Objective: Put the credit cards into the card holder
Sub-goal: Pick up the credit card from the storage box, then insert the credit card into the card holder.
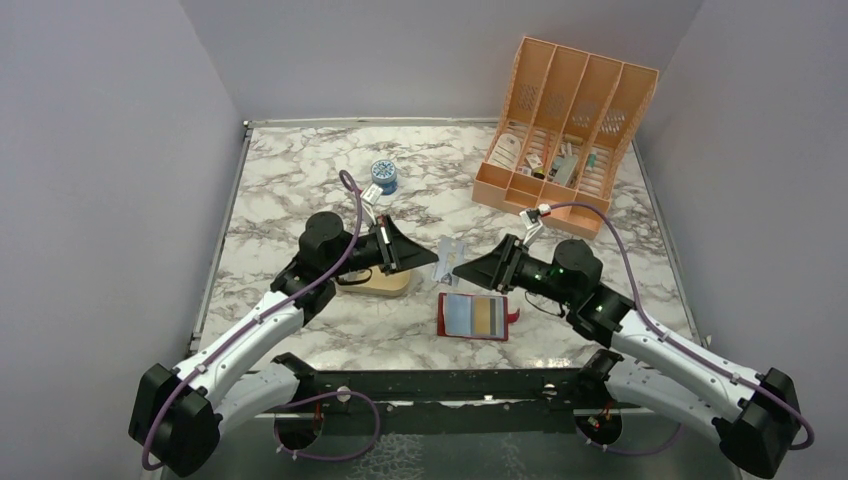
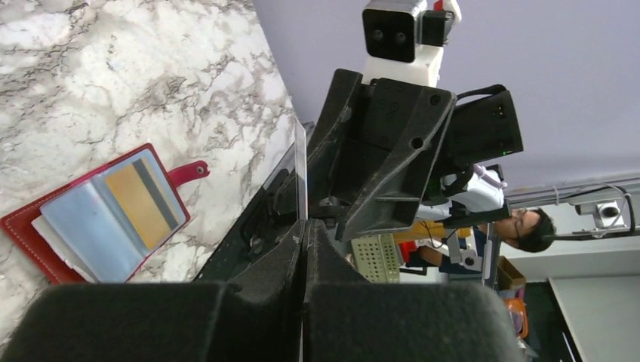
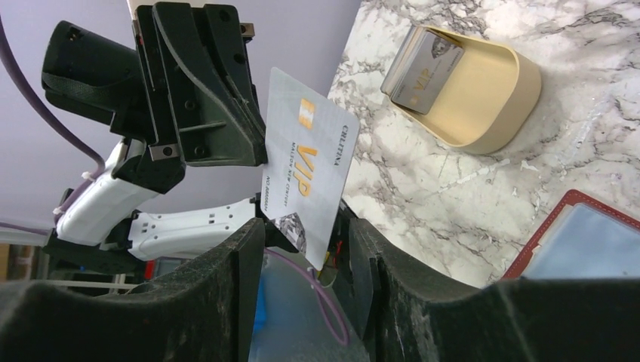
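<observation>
VIP card [image 3: 306, 177] is midair, its edge pinched by the left gripper [image 3: 263, 154]. Its lower end hangs between the right gripper [image 3: 308, 241] jaws, which are spread either side. Card holder [image 1: 474, 316] lies open on the counter [image 1: 300, 190] just below. Other cards [image 3: 421, 68] are stacked in the tan tray [image 3: 498, 98].

The raised card [image 3: 306, 173] carries a large gold "VIP" across its pale face, with a small gold block mark beside it. Along one long edge stands "CHLITINA" in small dark capitals. Two lines of fine print run next to the "VIP"; one begins with "NO" and a number, the rest too small to read. The top card of the stack [image 3: 423, 69] in the tray [image 3: 494, 102] also shows "VIP". Labels in the organizer [image 1: 565, 125] are too small to read.
</observation>
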